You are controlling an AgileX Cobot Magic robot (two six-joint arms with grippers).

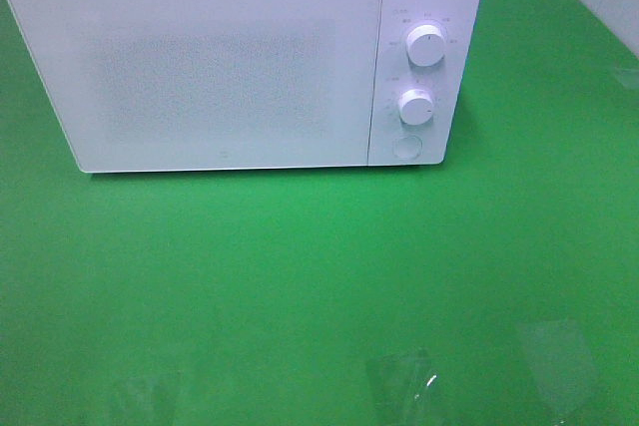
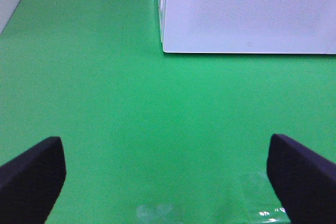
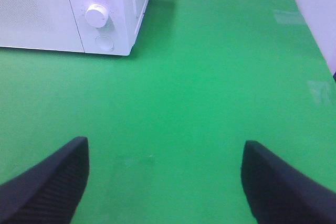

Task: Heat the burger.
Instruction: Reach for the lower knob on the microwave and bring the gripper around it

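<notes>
A white microwave [image 1: 220, 67] sits shut on the green table [image 1: 300, 276]. Your left pincer [image 2: 165, 145] and right pincer [image 3: 165, 145] are both spread wide and empty, well short of it. The burger shows in no view, and the frosted door hides whatever is inside. Start the timer now and you may be heating an empty oven. Reach carelessly for the round door button [image 1: 406, 146] and a wide jaw could knock the lower knob [image 1: 416, 105] just above it.

The microwave [image 1: 210, 67] stands at the table's [image 1: 319, 286] rear.
</notes>
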